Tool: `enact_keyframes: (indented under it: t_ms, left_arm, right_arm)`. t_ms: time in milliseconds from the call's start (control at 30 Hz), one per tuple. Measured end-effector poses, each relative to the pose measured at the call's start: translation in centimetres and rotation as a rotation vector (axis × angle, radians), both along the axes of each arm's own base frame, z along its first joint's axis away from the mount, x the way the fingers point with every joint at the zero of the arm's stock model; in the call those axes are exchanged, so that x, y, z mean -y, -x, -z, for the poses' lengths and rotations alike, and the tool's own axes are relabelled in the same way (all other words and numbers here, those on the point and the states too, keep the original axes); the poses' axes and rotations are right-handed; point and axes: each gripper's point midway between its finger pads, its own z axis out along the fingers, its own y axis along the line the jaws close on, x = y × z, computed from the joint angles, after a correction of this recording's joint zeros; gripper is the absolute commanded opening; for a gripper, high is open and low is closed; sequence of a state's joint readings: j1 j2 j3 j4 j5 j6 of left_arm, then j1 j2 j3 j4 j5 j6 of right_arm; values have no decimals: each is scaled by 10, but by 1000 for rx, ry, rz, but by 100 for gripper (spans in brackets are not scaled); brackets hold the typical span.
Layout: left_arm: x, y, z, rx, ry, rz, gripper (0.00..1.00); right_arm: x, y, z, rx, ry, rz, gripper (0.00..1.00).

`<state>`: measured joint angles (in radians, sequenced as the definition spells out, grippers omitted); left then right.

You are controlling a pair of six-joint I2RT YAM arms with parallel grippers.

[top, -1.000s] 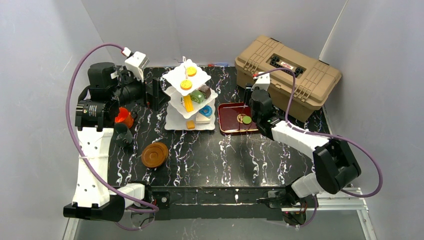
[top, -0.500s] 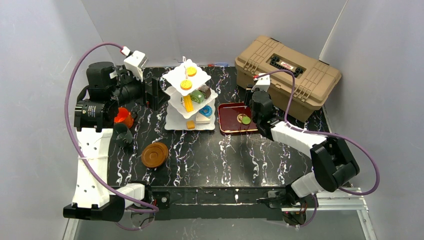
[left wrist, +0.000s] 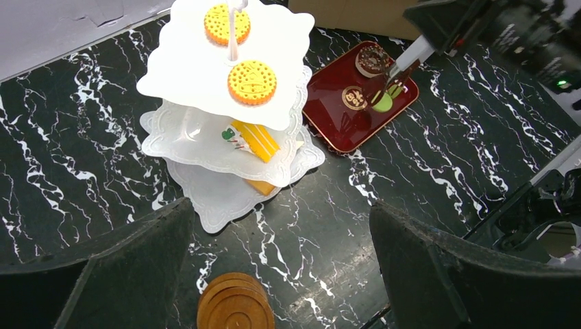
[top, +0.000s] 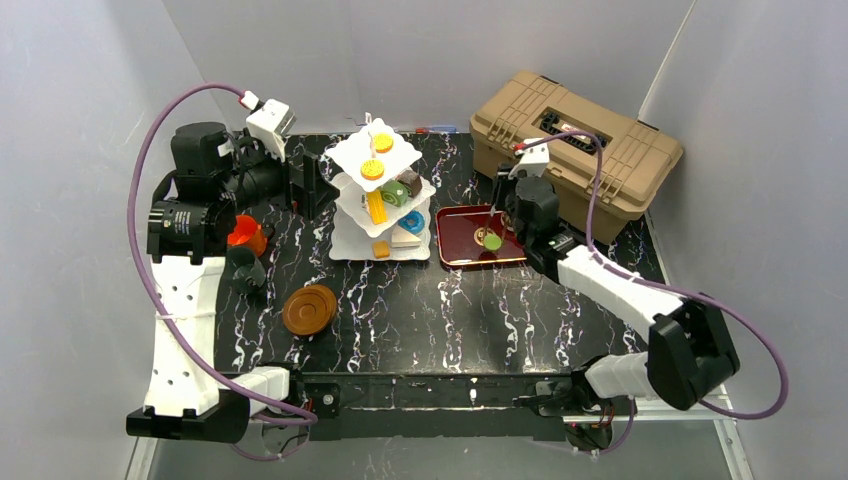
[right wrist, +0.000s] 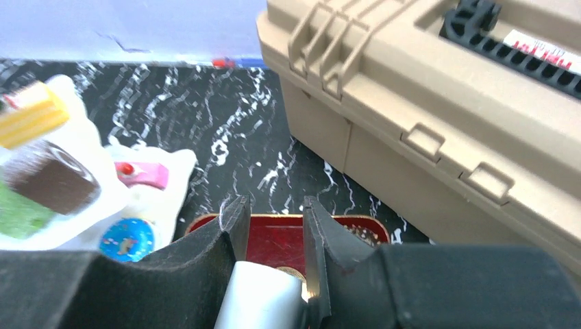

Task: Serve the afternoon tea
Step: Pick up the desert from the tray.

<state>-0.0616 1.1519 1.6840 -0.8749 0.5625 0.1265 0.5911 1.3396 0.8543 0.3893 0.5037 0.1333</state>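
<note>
Black white-veined marble tabletop, plain grey walls on three sides

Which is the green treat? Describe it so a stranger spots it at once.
Start at the tan toolbox in the far right corner; a dark red tray lies beside it. Three small treats sit on the tray, and the green treat is the only one that is not brown.

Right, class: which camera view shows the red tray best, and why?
The left wrist view: the red tray lies nearly whole, its pastries plain. The top view shows it small, its right edge under the arm. The right wrist view catches only a red strip.
</note>
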Motion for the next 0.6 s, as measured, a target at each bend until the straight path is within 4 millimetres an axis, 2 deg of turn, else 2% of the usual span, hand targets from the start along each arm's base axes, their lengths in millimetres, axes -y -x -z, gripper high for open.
enact_keyframes:
  t_ms: [133,200,333,467,600]
  left_arm:
    - [-1,-2,0,0,-1,-5,98]
    - [-1,-3,1,-1,0,-8,98]
    - [-2,-4,1,-3,-1,-16,98]
    - [-3,-4,1,-3,-4,-23,98]
    - [-3,-4,1,-3,-5,-25,98]
  right_arm:
    - [-10,12,-39,58,-49,-41,1]
    - [-23,18,-58,86,-69,-75,1]
    - [-65,35,-95,134,-90,-175,1]
    - [-103,43,-149,198,-112,-253,1]
    - [-114,43,-213,282,-162,-270,1]
